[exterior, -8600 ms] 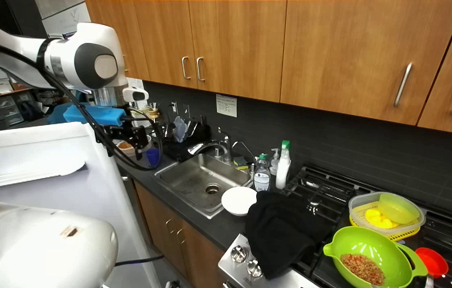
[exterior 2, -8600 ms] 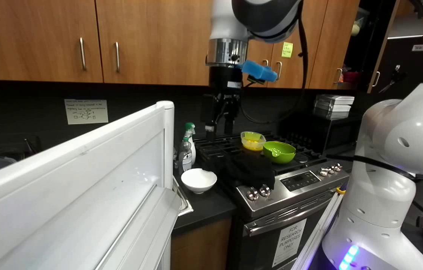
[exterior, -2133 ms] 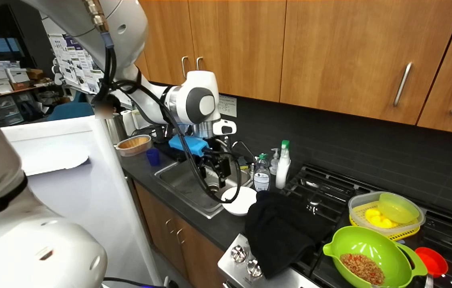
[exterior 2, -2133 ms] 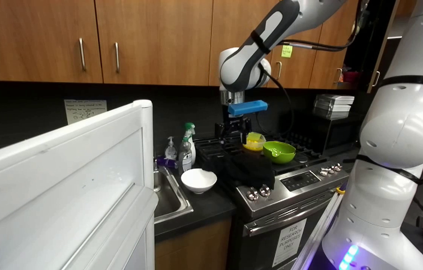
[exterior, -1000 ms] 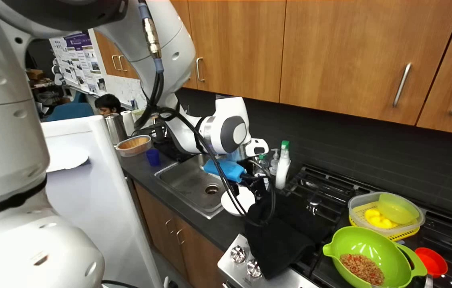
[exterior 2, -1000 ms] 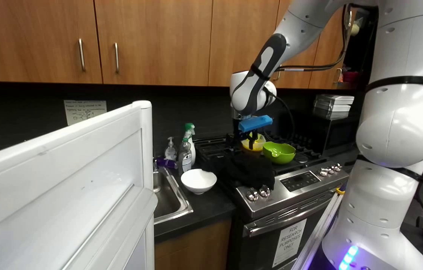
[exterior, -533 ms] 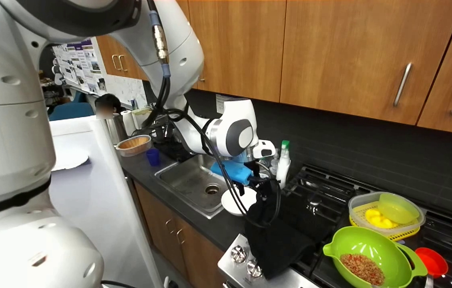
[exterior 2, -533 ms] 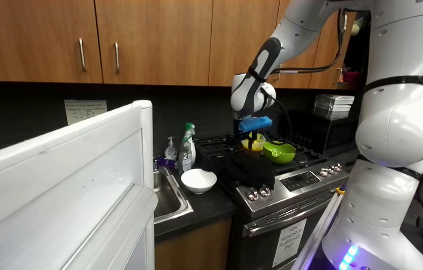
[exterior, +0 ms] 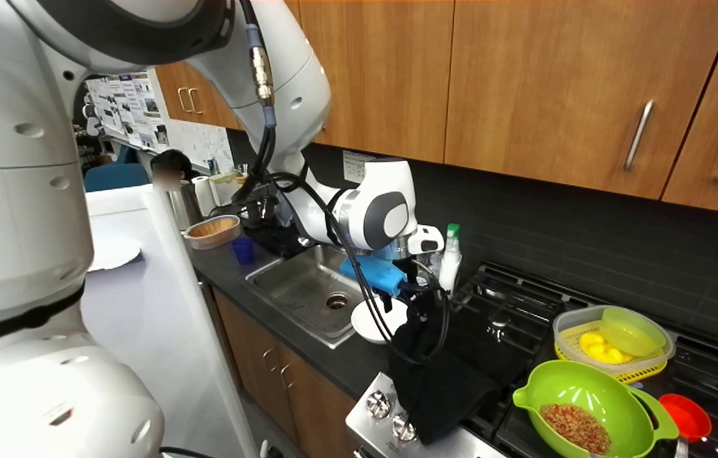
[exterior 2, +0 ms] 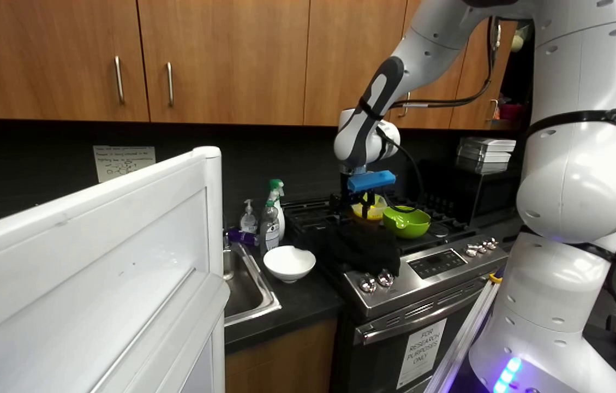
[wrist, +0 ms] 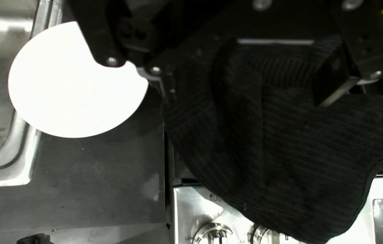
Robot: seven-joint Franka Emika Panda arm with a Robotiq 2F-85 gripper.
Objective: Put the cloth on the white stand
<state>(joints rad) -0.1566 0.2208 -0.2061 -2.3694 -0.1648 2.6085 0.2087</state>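
The black ribbed cloth [exterior: 444, 391] lies crumpled over the left part of the stove, its front edge hanging over the knobs. It also shows in an exterior view [exterior 2: 362, 251] and fills much of the wrist view [wrist: 279, 152]. My gripper [wrist: 252, 89] is open, its fingers wide apart above the back part of the cloth, with nothing held. In both exterior views it points down at the cloth's back edge [exterior: 405, 310] [exterior 2: 352, 212]. Whether the fingertips touch the cloth I cannot tell. A large white panel with a ledge [exterior 2: 177, 234] stands at the left; I cannot tell whether it is the white stand.
A white bowl [exterior 2: 289, 262] stands left of the cloth, between it and the sink [exterior: 308, 296]. Soap and spray bottles [exterior: 450, 264] stand behind. A green bowl with food [exterior: 578, 407], a plastic tub [exterior: 613, 337] and a red scoop [exterior: 684, 416] are on the stove.
My arm has moved from above the white panel to above the cloth and lowered; only slight shifts in the last second. The white panel has shifted from its earlier position. The cloth lies unchanged.
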